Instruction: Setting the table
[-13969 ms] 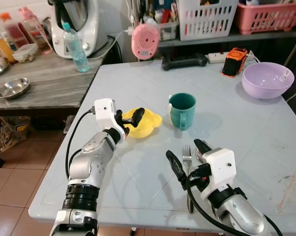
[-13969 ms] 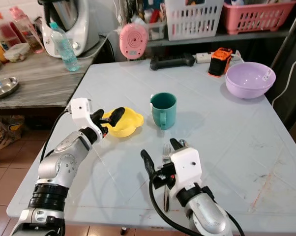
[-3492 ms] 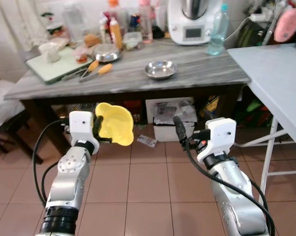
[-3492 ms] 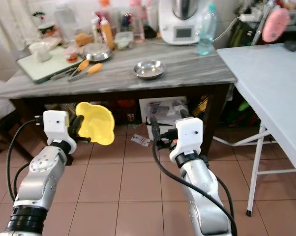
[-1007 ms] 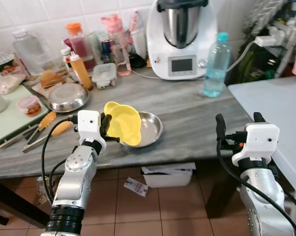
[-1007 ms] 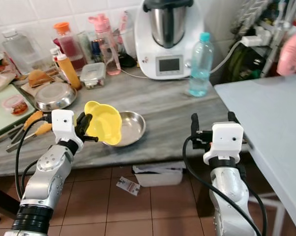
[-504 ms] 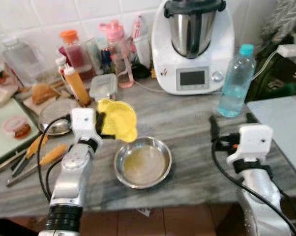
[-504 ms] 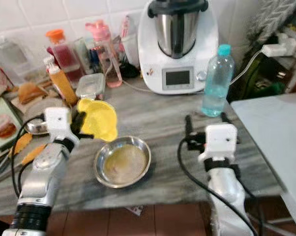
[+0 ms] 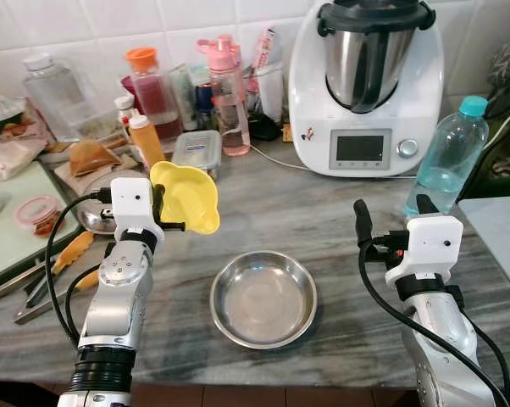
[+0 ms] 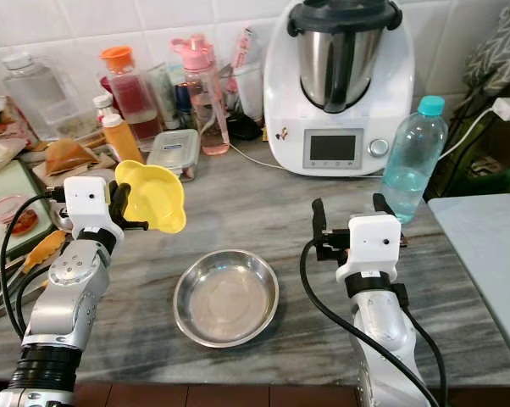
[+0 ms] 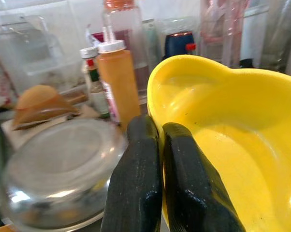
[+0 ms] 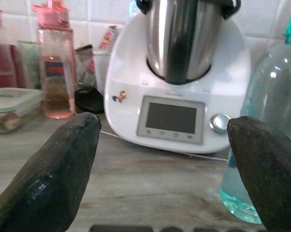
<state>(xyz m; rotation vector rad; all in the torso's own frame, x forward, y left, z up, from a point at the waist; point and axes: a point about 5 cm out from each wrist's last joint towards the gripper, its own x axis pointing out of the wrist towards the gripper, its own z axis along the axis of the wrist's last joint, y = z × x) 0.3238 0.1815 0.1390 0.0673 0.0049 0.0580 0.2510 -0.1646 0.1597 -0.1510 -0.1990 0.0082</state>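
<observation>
Your left gripper (image 11: 157, 145) pinches the yellow bowl (image 9: 187, 197) by its rim, tilted above the grey counter (image 9: 340, 314), beside the steel dish (image 9: 263, 298). Your right gripper (image 12: 167, 145) hangs wide open and empty, facing the white kitchen machine (image 9: 369, 85). No writing is readable.

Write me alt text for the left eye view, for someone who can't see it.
The robot's left gripper holds a yellow bowl above a grey marble counter, with an empty steel bowl lying on the counter just ahead. Its right gripper hovers open and empty near a water bottle, in front of a white kitchen machine and assorted bottles along the tiled wall.
</observation>
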